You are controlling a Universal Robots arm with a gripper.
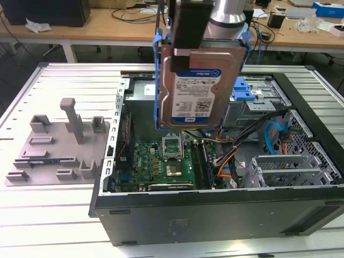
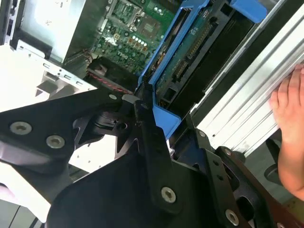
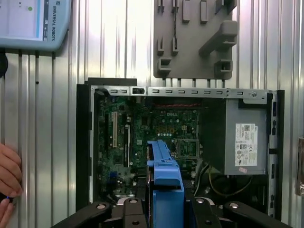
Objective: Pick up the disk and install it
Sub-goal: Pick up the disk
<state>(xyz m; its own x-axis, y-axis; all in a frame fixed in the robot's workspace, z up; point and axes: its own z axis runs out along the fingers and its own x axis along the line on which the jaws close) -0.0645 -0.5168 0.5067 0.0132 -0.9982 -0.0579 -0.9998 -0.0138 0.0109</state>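
The open computer case (image 1: 215, 207) lies on the slatted desk (image 1: 54, 226), its motherboard (image 1: 172, 161) exposed. Over it, the end effector (image 1: 185, 54) is clamped on the disk (image 1: 196, 86), holding it upright with the label facing out. 1 grey tray (image 1: 59, 145) sits at the exterior view's left. A person's hand (image 3: 7, 175) lies on the desk beside the case.
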